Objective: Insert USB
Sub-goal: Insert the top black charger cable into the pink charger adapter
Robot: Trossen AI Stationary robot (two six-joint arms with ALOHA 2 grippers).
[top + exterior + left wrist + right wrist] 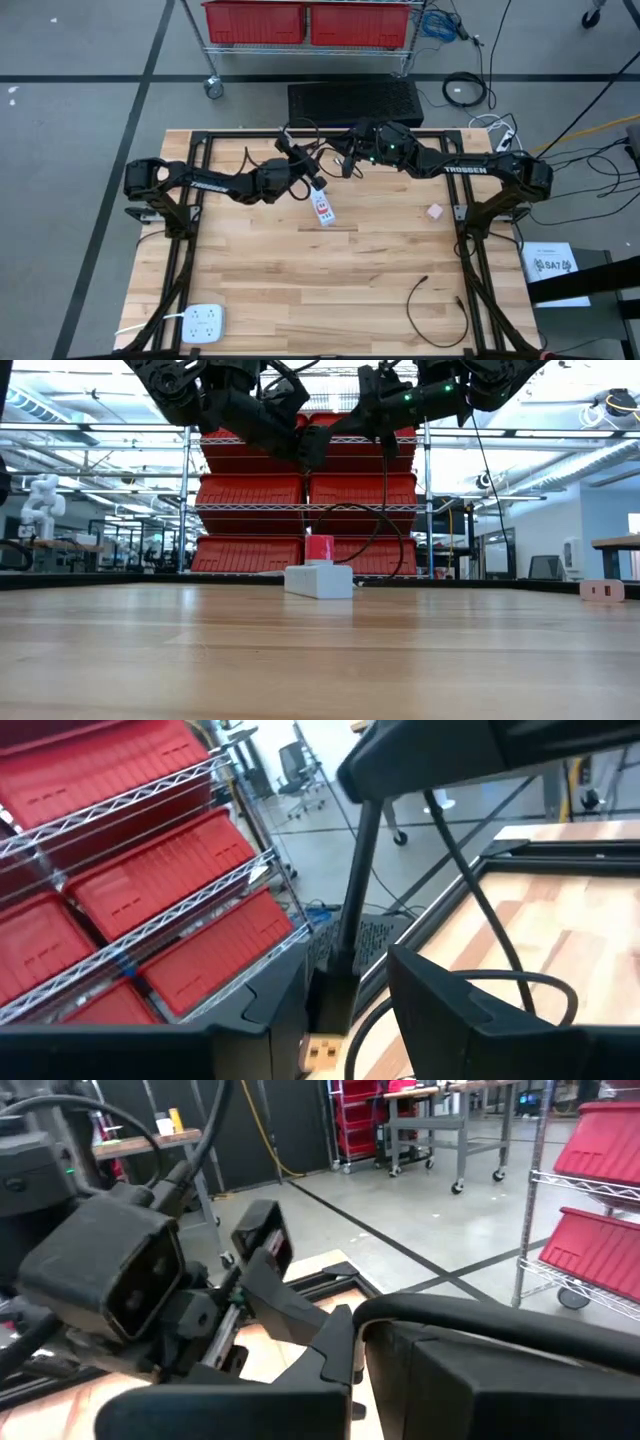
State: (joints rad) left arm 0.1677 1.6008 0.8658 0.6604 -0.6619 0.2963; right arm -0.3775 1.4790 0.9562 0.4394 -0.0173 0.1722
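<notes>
A white hub with a red label lies flat on the table; in the low view the hub sits mid-table. Its black USB cable rises in a loop to both raised grippers. My left gripper and right gripper meet above the hub, near the far edge, and only the right is shut on that cable. The plug end shows between my open left fingers. My left gripper is part open around the cable's end, lifted clear of the table; the plug itself shows between the fingers. The cable bends away from it in a slack loop. My right gripper pinches the black cable between its two fingers, a short way along from the left gripper. The cable curves out sideways from the fingers, and in the low view it hangs slack below them toward the hub.
A second black cable lies loose near the table's near right corner, a white power strip at the near left corner, a small beige block right of centre. Black frame rails line both sides. Red bins stand behind.
</notes>
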